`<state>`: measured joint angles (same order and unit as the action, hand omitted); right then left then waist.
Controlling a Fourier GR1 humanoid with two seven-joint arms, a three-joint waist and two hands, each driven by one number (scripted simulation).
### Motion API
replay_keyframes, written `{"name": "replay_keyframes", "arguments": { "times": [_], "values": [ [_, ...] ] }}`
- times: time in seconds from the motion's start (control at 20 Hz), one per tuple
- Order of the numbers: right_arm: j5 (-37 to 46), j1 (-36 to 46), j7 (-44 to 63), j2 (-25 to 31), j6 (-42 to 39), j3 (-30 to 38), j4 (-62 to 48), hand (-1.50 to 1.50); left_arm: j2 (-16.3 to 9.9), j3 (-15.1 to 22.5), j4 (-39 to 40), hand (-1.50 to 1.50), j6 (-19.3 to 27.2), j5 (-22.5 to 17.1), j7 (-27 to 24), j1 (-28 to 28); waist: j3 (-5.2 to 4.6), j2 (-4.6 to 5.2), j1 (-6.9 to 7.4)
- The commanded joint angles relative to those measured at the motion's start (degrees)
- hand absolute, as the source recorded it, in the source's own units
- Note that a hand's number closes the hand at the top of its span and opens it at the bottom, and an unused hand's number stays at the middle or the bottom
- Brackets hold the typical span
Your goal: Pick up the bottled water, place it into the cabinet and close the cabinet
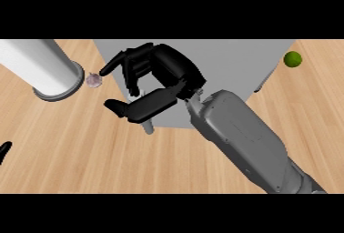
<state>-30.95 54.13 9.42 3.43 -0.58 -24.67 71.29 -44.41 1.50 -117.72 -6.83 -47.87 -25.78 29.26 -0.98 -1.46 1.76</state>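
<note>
Over the grey cabinet (228, 63), near the middle of the view: the right robot hand (164, 68), black, at the end of a grey forearm (245, 141) slanting up from the lower right. Released, grasping nothing: fingers (128, 68) bent in a loose arc towards the left, thumb (144, 105) stretched out below them, a wide gap between with only the cabinet's grey surface showing through. Just left of the fingertips, apart from them and down on the desk (101, 154), a small pinkish-white rounded object (93, 80). Further left, just beside that object, the bottled water (40, 63): a tall white cylinder with a grey ring at its lower end, standing on the desk, its upper part cut off by the view's top edge, clear of the robot hand and outside the cabinet. No label, brand or writing to be read on it or on anything else here. Below the thumb, a short grey piece (148, 127) jutting from the cabinet's lower edge. Far right, near the cabinet's upper corner, a small green round fruit (292, 59) on the light wood. At the left edge, low down, a black sliver of the left robot hand (4, 152); impossible to tell whether released or clenched.
</note>
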Motion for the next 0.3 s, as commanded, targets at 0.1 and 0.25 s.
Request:
{"name": "replay_keyframes", "arguments": {
  "times": [0.1,0.25],
  "values": [
    [3.75,1.24,-3.37,5.17,3.97,6.35,-6.56,-1.50,-0.38,0.43,-1.84,-1.50,1.72,-0.10,2.97,-2.61,1.02,1.94,-1.40],
    [2.76,2.62,-2.15,5.83,3.58,7.82,-6.50,-1.50,0.50,0.99,-1.47,-1.50,0.83,0.43,2.24,-2.21,0.96,1.81,-1.05]
  ]
}}
